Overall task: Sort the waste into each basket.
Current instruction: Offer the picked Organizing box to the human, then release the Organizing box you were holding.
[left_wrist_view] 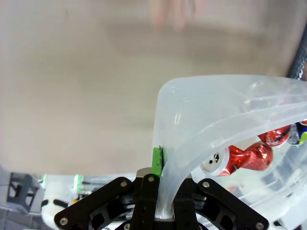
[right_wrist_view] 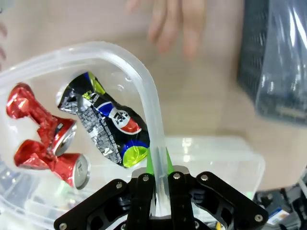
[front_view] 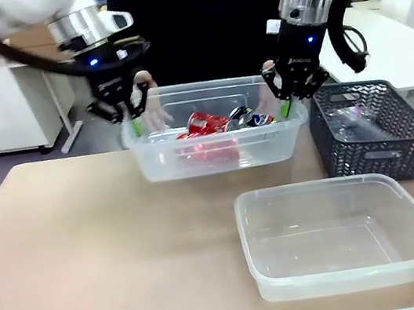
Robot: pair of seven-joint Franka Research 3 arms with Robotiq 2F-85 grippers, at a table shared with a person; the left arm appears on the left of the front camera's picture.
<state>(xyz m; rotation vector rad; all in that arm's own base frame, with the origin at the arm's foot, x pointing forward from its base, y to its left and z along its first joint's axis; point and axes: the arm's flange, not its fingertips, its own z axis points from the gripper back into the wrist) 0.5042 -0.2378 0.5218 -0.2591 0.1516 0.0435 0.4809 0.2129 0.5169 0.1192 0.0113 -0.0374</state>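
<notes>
Both grippers clamp the far see-through tub [front_view: 219,157] by its rim. My left gripper [front_view: 130,110] is shut on the rim's left end, and its green pad [left_wrist_view: 157,160] presses the wall of the tub [left_wrist_view: 216,91]. My right gripper [front_view: 289,95] [right_wrist_view: 157,165] is shut on the right end of the rim [right_wrist_view: 144,81]. Crushed red cans [front_view: 204,126] [left_wrist_view: 244,158] [right_wrist_view: 43,139] lie inside with a crushed dark blue-and-black can [right_wrist_view: 105,120]. The second tub [front_view: 251,203] stands empty at the front right. No bottle shows clearly.
A dark lattice basket [front_view: 375,135] [right_wrist_view: 273,57] stands to the right of the held tub, with clear plastic [front_view: 352,119] inside. The person's hands [front_view: 150,110] [right_wrist_view: 172,24] are just behind the held tub. Bare tabletop [front_view: 87,247] fills the front left.
</notes>
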